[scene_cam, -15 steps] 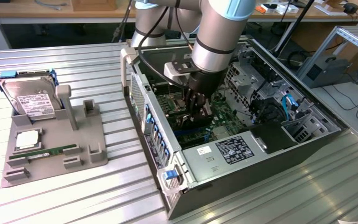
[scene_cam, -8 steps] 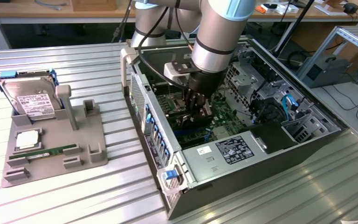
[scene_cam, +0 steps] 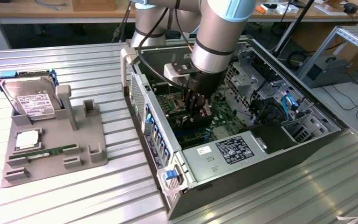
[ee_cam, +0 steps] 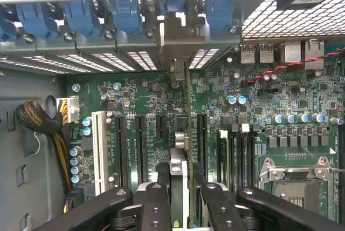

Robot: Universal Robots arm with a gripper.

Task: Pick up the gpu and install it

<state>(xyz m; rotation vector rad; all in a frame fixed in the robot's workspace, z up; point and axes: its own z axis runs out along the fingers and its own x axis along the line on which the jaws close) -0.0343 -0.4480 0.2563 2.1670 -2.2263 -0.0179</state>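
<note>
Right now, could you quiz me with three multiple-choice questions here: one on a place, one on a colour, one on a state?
1. Where is the hard drive? A) in the grey holder B) on a chair C) on the floor
2. What colour is the memory stick? A) red B) green C) white
3. What are the fingers doing? A) hanging empty B) gripping the gpu C) holding a cable
Answers: 1 A, it stands in the holder; 2 B, a green strip lies there; 3 B, the card sits between them.

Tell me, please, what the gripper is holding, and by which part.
The gpu, gripped by its upper edge, with the gripper shut on both faces.
</note>
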